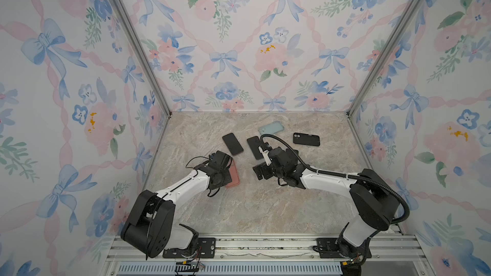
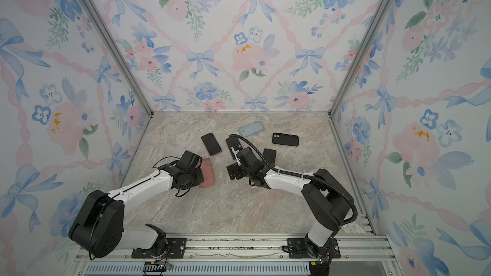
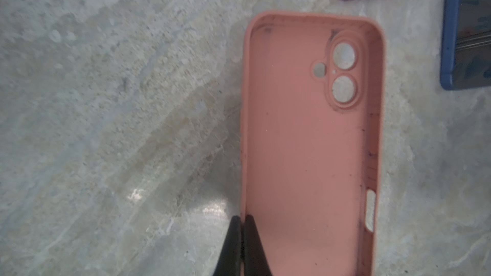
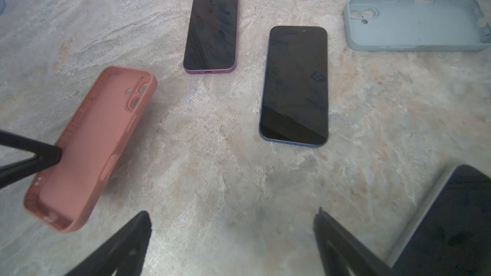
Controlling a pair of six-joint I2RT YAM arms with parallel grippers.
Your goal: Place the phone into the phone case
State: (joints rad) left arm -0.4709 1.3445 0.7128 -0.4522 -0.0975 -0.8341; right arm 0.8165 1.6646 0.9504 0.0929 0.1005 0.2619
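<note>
A pink phone case (image 3: 305, 142) lies open side up at the left of the marble table, and also shows in a top view (image 1: 235, 179). My left gripper (image 3: 242, 220) is shut on one long side wall of it. In the right wrist view the pink case (image 4: 90, 150) looks tilted, its gripped side raised. A purple-edged phone (image 4: 211, 29) and a blue-edged phone (image 4: 295, 86) lie screen up beyond the case. My right gripper (image 4: 231, 224) hovers open over bare table, with nothing between its fingers. A third dark phone (image 4: 451, 221) lies just beside it.
A pale blue-green case (image 1: 271, 127) lies near the back wall and a black case (image 1: 306, 139) to its right. Flowered walls close the table on three sides. The right arm's cable (image 1: 287, 146) arches over the blue-edged phone.
</note>
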